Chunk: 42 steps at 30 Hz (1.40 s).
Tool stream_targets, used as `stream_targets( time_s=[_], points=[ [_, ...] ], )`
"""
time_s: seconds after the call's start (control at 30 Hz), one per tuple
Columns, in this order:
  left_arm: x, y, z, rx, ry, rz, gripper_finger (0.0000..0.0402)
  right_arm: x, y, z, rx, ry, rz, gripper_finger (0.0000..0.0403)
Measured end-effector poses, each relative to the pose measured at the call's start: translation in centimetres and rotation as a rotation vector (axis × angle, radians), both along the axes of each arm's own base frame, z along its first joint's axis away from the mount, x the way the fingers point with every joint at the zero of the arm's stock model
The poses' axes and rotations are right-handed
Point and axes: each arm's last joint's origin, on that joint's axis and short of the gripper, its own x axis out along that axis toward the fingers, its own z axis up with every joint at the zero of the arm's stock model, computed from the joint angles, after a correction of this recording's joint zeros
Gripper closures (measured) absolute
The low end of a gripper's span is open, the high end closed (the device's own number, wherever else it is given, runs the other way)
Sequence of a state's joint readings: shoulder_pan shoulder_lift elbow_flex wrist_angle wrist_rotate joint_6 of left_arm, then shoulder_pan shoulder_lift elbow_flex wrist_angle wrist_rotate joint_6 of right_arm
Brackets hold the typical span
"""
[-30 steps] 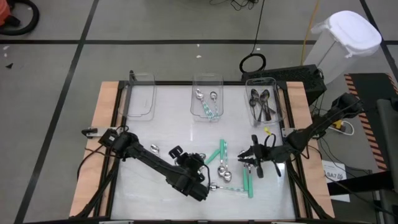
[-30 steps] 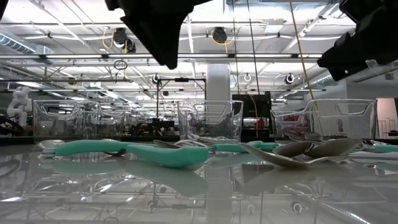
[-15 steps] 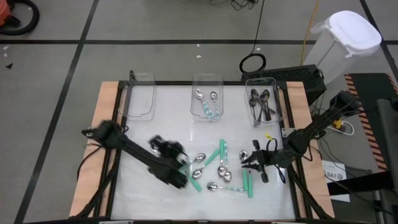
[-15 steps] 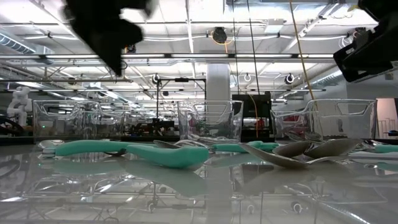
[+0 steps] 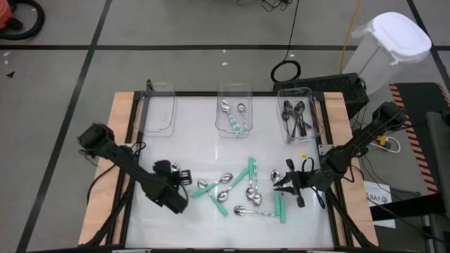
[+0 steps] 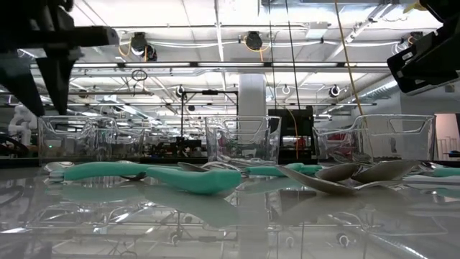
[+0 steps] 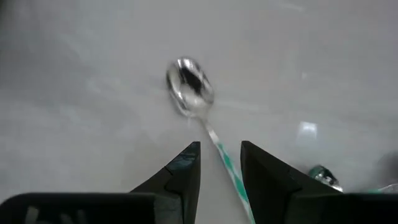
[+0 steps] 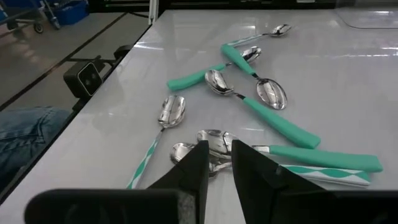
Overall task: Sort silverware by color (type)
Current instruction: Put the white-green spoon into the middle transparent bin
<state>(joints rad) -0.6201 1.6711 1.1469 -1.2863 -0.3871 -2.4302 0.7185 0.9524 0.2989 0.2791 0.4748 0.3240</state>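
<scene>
At the near left of the table, the left gripper (image 7: 219, 149) hangs with its fingers parted and unclenched, astride the thin handle of a teal-striped spoon (image 7: 189, 93) lying flat. It should probably drop straight down, centre that handle, pinch near the bowl, and carry it to the middle bin (image 5: 234, 90). The right gripper (image 8: 215, 149), narrowly parted and empty, waits over the loose spoons (image 5: 247, 191) near right; the handle's end is hidden behind the fingers, and from above the arm covers this spoon.

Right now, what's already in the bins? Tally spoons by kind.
Teal-handled spoons, middle bin: 2
Dark spoons, right bin: about 4; they overlap, so no exact count
All-silver spoons, left bin: 0
Total binned: about 6
</scene>
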Motion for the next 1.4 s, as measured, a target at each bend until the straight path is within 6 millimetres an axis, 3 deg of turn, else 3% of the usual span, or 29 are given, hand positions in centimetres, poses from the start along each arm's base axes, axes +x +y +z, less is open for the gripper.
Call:
stream_targets(
  time_s=[0.43,0.87,1.2,1.4],
  points=[
    [1.8,-0.9,-2.9,-0.081,-0.035,0.159,0.0286,0.0,0.0,0.0,-0.006,0.001,0.002,0.0337],
    [3.7,-0.1,-5.1,-0.08,-0.035,0.199,0.0286,0.0,0.0,0.0,-0.005,0.001,0.001,0.0337],
    [3.6,0.2,-5.2,-0.065,-0.018,0.215,0.0286,0.0,0.0,0.0,-0.006,0.002,0.001,0.0337],
    [4.0,-0.3,-6.9,-0.081,0.026,0.23,0.0286,0.0,0.0,0.0,-0.007,0.003,0.001,0.0337]
  ],
)
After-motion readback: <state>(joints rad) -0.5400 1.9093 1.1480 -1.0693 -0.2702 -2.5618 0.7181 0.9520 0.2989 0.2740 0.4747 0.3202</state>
